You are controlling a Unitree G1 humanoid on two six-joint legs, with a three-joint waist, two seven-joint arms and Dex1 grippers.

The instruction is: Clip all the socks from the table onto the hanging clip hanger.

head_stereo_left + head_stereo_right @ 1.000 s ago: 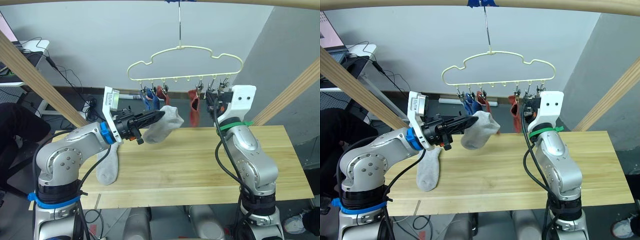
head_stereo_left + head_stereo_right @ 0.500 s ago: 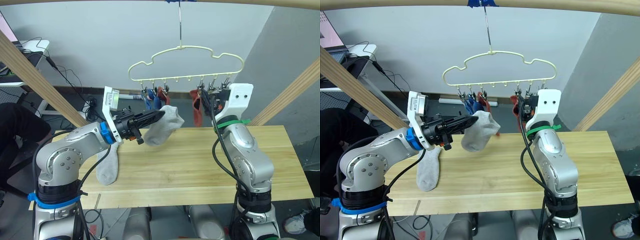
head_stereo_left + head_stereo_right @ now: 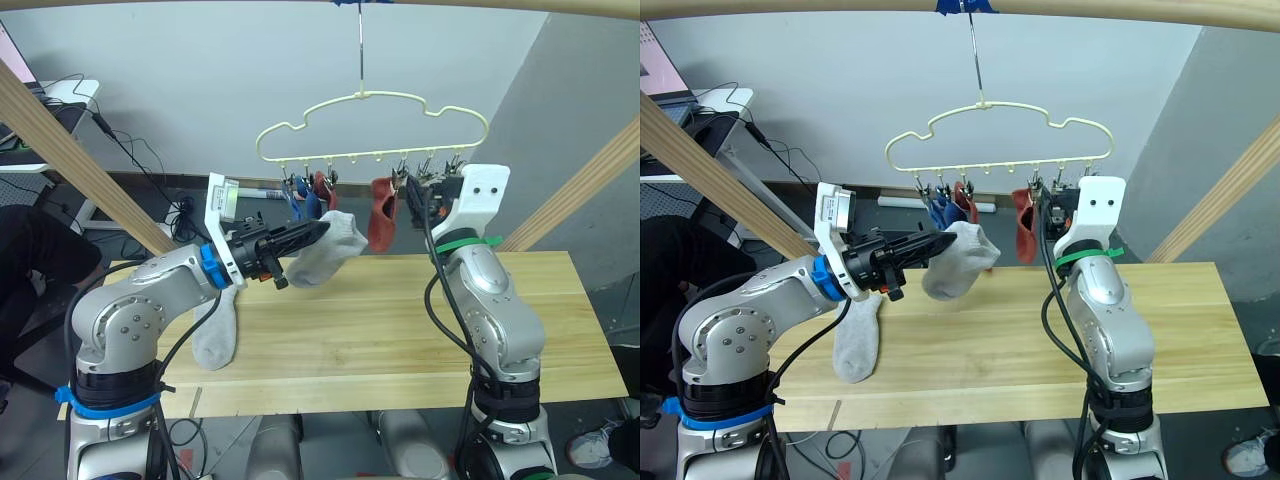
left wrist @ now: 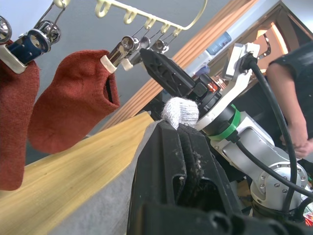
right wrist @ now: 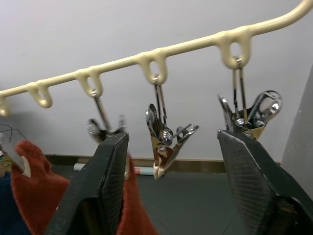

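Up top in the left eye view, the clip hanger [image 3: 372, 128] hangs by its hook from a wooden pole, w/ blue socks [image 3: 302, 203] and a rust red sock [image 3: 324, 188] clipped toward its left end and another red sock [image 3: 380, 214] near the middle. Left gripper [image 3: 318, 230] is clamped on a light grey sock [image 3: 327, 252], held in the air above the table [image 3: 400, 320], just below the hanger's left clips. 2nd grey sock [image 3: 214, 330] lies on the table's left part, toe near the front edge. Right gripper [image 3: 420, 190] is raised to the hanger's right-hand clips.

Left wrist view: fingers [image 4: 164, 161] pinched shut on a tuft of grey knit [image 4: 180, 111]; red sock [image 4: 73, 105] hangs from a clip beside it.

Right wrist view: right gripper's [image 5: 173, 147] fingers spread apart, holding nothing, one free silver clip [image 5: 166, 137] between them, apart from both
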